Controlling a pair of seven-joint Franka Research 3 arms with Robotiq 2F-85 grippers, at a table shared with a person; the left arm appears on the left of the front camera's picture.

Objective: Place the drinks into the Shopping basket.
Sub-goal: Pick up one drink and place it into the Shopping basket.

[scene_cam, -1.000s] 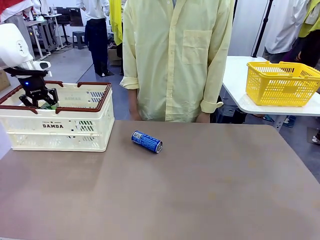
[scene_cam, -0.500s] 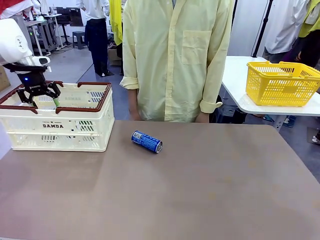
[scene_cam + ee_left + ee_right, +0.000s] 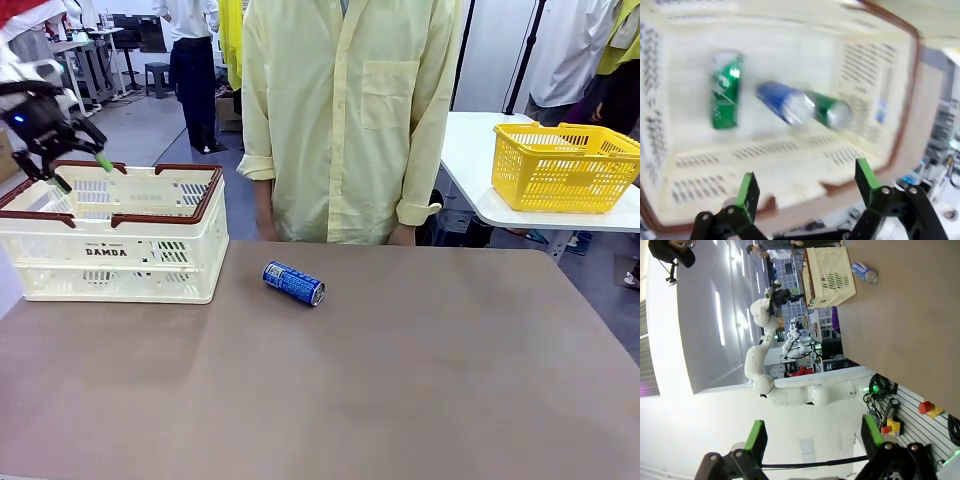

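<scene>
A blue drink can (image 3: 294,283) lies on its side on the brown table, right of the Shopping basket (image 3: 110,262), a cream crate with a dark red rim. My left gripper (image 3: 82,172) hangs open and empty just above the basket's far left corner. In the left wrist view the open left gripper (image 3: 806,184) looks down into the basket (image 3: 790,155), where a green can (image 3: 724,90), a blue can (image 3: 780,102) and another green can (image 3: 827,109) lie on the floor. My right gripper (image 3: 814,435) is open and empty, far from the table, with the basket (image 3: 832,270) and the blue can (image 3: 863,271) small in the distance.
A person in a pale yellow shirt (image 3: 350,120) stands at the far edge of the table, behind the blue can. A yellow mesh basket (image 3: 562,167) sits on a white side table at the right. The brown table (image 3: 400,380) stretches bare to the right and front.
My left gripper has opened and risen out of the basket toward the upper left, leaving a green can inside. The blue can on the table has not moved.
</scene>
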